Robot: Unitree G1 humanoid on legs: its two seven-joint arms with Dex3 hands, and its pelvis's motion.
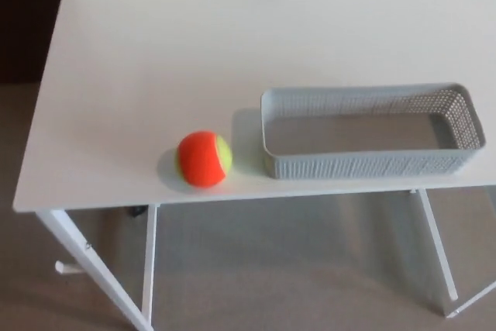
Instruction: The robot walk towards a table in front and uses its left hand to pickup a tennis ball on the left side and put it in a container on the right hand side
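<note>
Two items on one white table [194,52], recorded from the head view looking down.

Item 1: tennis ball [204,159]. Orange over most of the visible face, yellow-green along the right edge. Resting on the tabletop near the front edge, left of centre. Soft shadow on the surface to its left. Just beside the near-left corner of the container, with a narrow strip of tabletop between; not touching. Lying free, outside the container.

Item 2: container [364,165]. Grey plastic basket, long and shallow, rectangular with rounded corners, walls perforated in a fine grid. Upright on the right half of the table, long side parallel to the front edge, front wall close to that edge. Only its own bare bottom visible inside.

Support: tabletop plain, matte white. White metal legs [149,261] below the front edge, one upright and one slanted at the left, more at the right. Grey-brown floor [294,269] beneath. Dark area [23,21] beyond the far-left corner, too dim to identify.

Hands: left hand and right hand both outside the frame; spread, pressed together or pinching cannot be told.
</note>
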